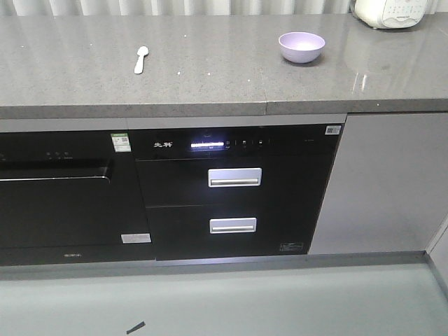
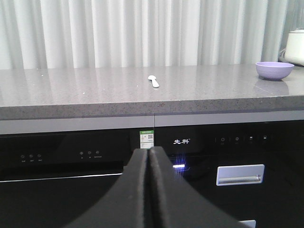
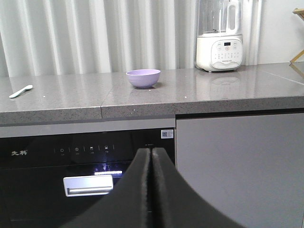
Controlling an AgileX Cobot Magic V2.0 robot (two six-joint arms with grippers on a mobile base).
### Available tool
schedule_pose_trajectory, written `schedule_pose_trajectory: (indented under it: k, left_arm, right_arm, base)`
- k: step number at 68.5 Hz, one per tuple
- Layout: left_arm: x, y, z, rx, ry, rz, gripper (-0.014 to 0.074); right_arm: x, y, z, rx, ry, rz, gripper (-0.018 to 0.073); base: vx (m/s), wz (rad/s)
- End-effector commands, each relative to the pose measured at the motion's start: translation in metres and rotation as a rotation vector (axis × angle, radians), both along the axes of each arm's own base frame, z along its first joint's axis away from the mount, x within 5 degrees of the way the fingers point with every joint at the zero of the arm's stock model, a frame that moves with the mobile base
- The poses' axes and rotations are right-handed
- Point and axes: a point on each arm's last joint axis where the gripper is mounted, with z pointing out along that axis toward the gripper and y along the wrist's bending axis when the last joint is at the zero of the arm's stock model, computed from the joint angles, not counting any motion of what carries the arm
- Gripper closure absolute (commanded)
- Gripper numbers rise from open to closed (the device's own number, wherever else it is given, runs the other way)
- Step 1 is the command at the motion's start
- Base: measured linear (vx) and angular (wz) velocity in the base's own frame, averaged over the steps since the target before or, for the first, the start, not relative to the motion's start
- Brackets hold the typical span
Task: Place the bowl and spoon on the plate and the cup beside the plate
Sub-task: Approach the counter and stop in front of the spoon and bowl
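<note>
Countertop: bowl upright toward R rear, near white appliance; spoon lies flat, well apart to L. Left gripper & right gripper: jaws pressed together, nothing held, both above counter level, facing black built-in units.

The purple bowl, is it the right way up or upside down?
Right way up. The bowl stands on its narrow base on the counter, its open mouth facing up.
</note>
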Motion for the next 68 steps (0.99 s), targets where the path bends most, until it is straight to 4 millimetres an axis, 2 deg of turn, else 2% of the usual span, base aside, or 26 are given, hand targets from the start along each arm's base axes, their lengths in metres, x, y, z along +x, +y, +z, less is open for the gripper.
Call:
schedule_pose_trajectory:
  k: [1, 68]
  left_arm:
    - [-0.0024, -0.0005, 0.0136, -0.013, -0.106, -0.006, 0.0603]
    - [-0.0024, -0.0005, 0.0136, -0.013, -0.106, -0.006, 0.0603]
  right_arm:
    - [-0.0008, -0.0003, 0.0047, -0.007, -0.074, -0.005, 0.057]
    - [-0.0008, -0.0003, 0.0047, -0.007, -0.074, -0.005, 0.057]
  base:
    - [0.19, -0.04]
    - [0.18, -0.05]
